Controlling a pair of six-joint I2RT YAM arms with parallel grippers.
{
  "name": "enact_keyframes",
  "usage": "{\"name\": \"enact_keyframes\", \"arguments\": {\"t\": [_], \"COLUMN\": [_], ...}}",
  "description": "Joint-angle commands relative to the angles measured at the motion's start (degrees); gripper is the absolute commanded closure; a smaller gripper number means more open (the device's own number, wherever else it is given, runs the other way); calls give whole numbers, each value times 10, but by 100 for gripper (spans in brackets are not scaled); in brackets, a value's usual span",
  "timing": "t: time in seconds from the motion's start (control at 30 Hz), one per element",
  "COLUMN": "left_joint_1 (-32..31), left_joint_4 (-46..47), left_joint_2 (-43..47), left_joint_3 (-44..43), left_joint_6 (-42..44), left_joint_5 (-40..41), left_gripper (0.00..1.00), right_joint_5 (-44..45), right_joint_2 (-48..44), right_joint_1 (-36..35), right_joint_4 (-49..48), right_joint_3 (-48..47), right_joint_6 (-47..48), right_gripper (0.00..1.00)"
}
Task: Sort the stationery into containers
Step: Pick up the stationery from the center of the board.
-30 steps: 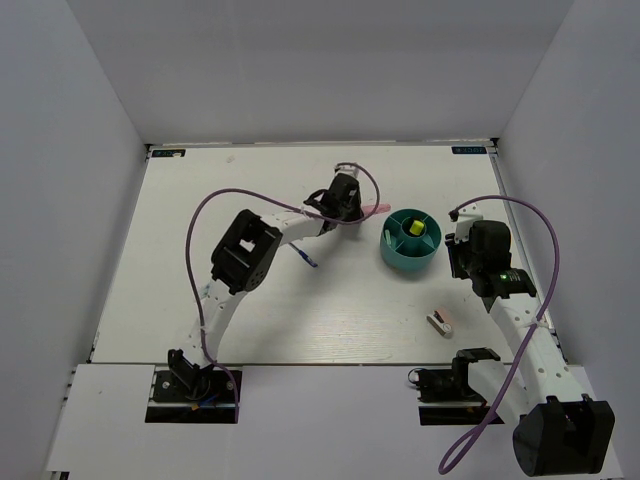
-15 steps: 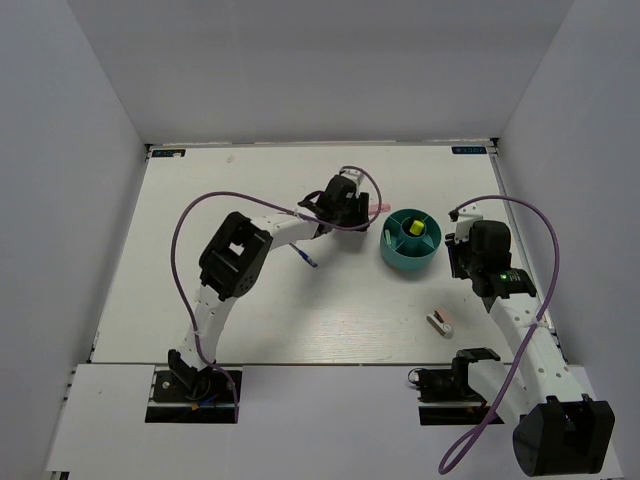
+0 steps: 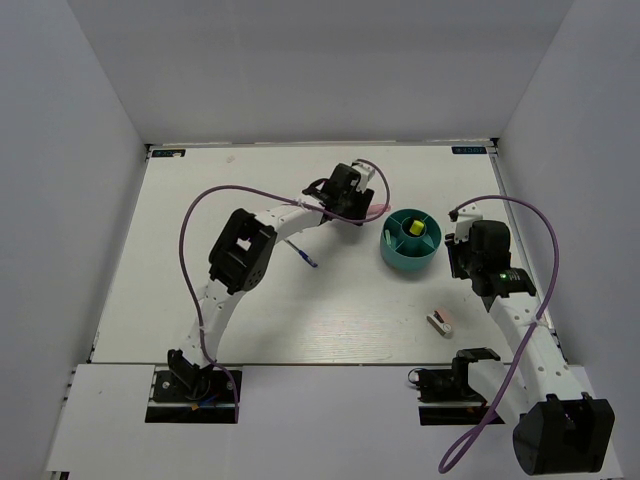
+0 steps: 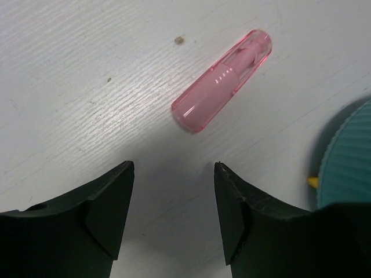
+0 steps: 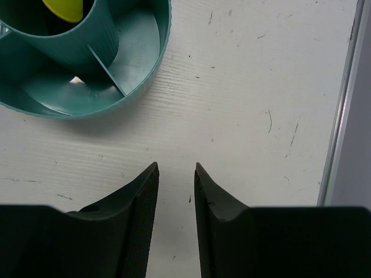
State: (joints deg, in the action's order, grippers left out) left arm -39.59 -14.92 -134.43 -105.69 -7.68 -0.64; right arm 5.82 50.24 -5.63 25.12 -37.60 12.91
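A translucent pink marker (image 4: 223,81) lies flat on the white table just ahead of my left gripper (image 4: 174,165), which is open with nothing between its fingers. Seen from above, the pink marker (image 3: 378,211) lies between the left gripper (image 3: 362,203) and the round teal organiser (image 3: 395,256). A yellow-topped highlighter (image 3: 415,228) stands in the organiser's middle cup. My right gripper (image 5: 176,166) hovers over bare table just right of the organiser (image 5: 166,35), its jaws a narrow gap apart and empty. A thin blue pen (image 3: 305,257) and a pink-white block (image 3: 440,322) lie on the table.
The organiser's ribbed outer wall (image 4: 348,156) shows at the right edge of the left wrist view. The table's right rail (image 5: 342,104) runs close beside the right gripper (image 3: 464,250). White walls enclose the table on three sides.
The left gripper has opened, and the pink marker still lies on the table. That gripper has drawn back slightly towards the far side. The right arm has not moved.
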Motion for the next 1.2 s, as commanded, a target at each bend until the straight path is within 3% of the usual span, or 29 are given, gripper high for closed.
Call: {"name": "enact_keyframes", "arguments": {"t": [0.0,1.17], "left_joint_1": [1,7], "left_joint_4": [-14,21], "left_joint_2": [2,-84], "left_joint_3": [-21,-101], "left_joint_6": [38,47], "left_joint_5": [-4,-46], "left_gripper": [32,29], "right_joint_5": [2,9], "right_joint_2": [4,20], "right_joint_1": [1,1], "right_joint_4": [-16,-18], "right_joint_3": [3,1], "right_joint_6": [5,6], "right_gripper": [65,65]}}
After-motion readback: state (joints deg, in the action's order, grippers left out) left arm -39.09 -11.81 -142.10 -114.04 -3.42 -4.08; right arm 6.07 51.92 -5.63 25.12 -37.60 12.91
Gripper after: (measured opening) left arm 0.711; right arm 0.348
